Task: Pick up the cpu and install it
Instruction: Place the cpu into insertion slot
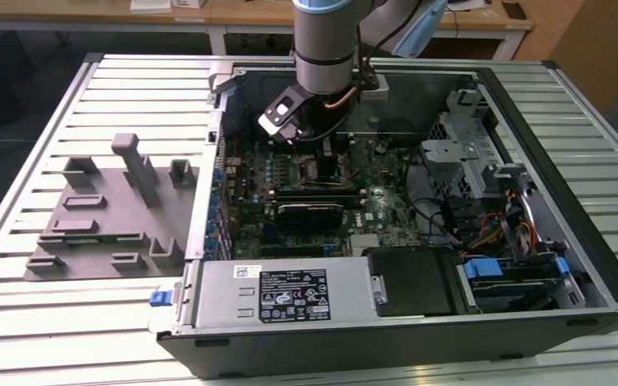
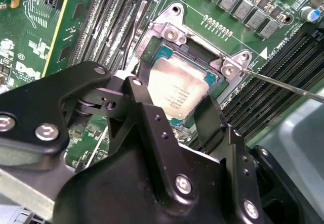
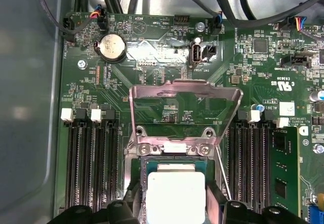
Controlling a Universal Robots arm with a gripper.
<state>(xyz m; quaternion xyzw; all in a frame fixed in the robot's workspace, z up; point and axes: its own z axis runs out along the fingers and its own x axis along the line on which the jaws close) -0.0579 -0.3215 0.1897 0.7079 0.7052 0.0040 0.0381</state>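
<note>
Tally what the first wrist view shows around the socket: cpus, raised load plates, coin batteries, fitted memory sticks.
cpu: 1
raised load plate: 1
coin battery: 1
fitted memory stick: 1
Total: 4

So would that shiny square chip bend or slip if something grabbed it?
Probably stiff: the cpu looks like a flat, metal-topped square. Its smooth, shiny top and thin edges likely offer little grip. Lying flat, it shouldn't roll or tip.

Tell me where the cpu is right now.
In both wrist views the cpu is at the open motherboard socket, right by the claw, with the raised load plate beside it and memory slots on either side.
</note>
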